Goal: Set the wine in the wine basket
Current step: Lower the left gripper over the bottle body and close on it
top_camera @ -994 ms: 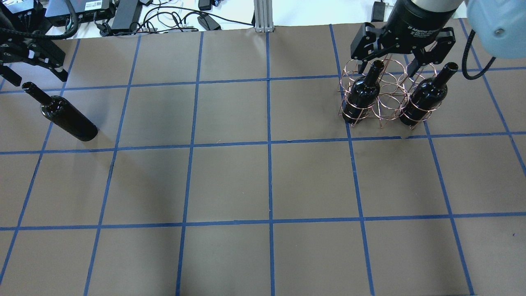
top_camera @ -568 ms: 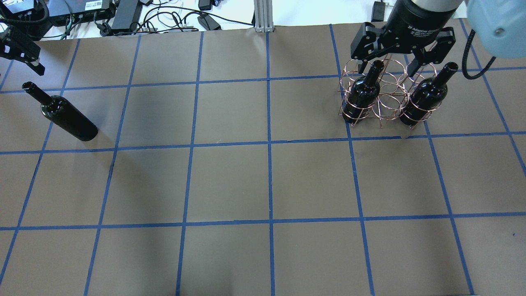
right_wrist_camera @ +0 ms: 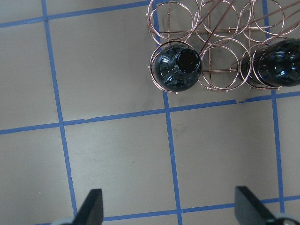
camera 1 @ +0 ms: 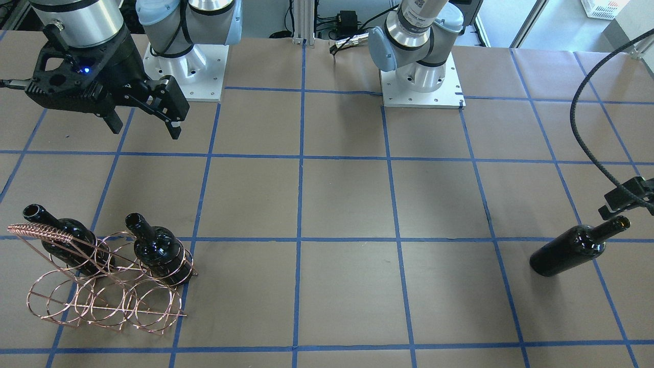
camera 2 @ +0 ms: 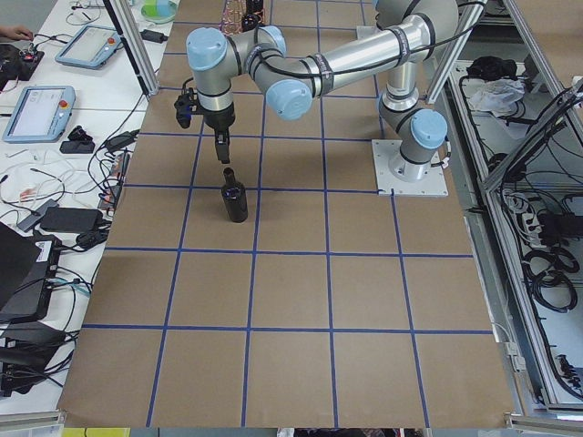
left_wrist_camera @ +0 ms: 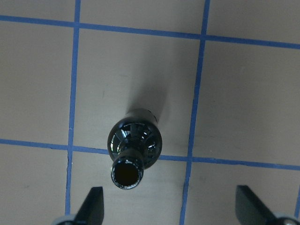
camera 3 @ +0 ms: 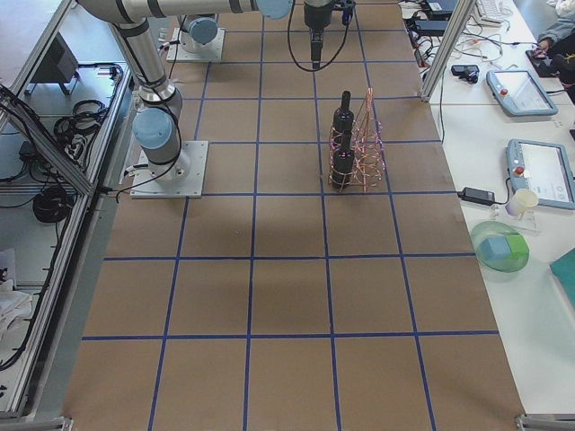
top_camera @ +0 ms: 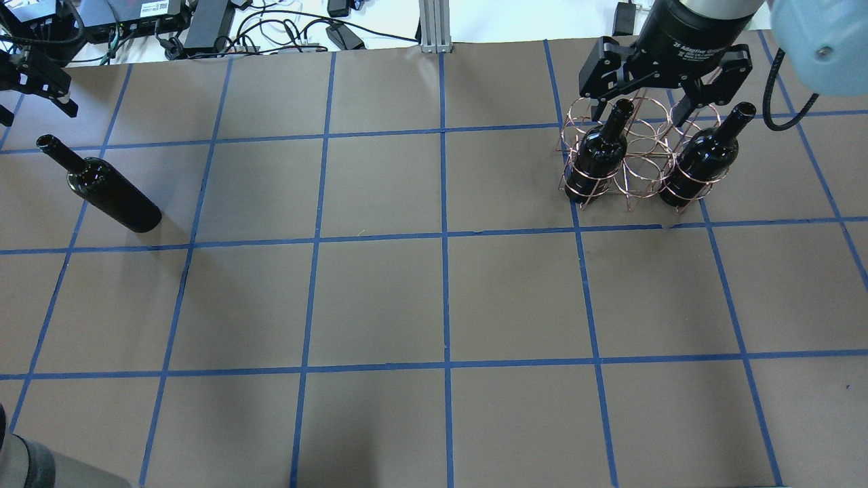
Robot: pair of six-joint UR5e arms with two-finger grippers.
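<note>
A black wine bottle (top_camera: 102, 193) stands upright on the brown table at the far left; it also shows in the front view (camera 1: 572, 250) and the left wrist view (left_wrist_camera: 134, 145). My left gripper (top_camera: 34, 112) is open and empty, above and a little beyond the bottle's neck; its fingertips (left_wrist_camera: 93, 206) frame the bottom of the wrist view. The copper wire wine basket (top_camera: 637, 163) stands at the far right with two black bottles (top_camera: 600, 152) (top_camera: 702, 163) in its hoops. My right gripper (top_camera: 661, 102) is open and empty, high above the table beside the basket (right_wrist_camera: 220, 28).
Blue tape lines grid the brown table (top_camera: 441, 305). Cables and electronics (top_camera: 203, 20) lie past the far edge. A grey shape (top_camera: 27, 468) shows at the overhead view's lower left corner. The basket's coil-wrapped handle (camera 1: 43, 232) stands above its hoops.
My left gripper has moved down and closer to the bottle's neck. A grey shape has come in at the overhead view's lower left corner. The right arm has not moved.
</note>
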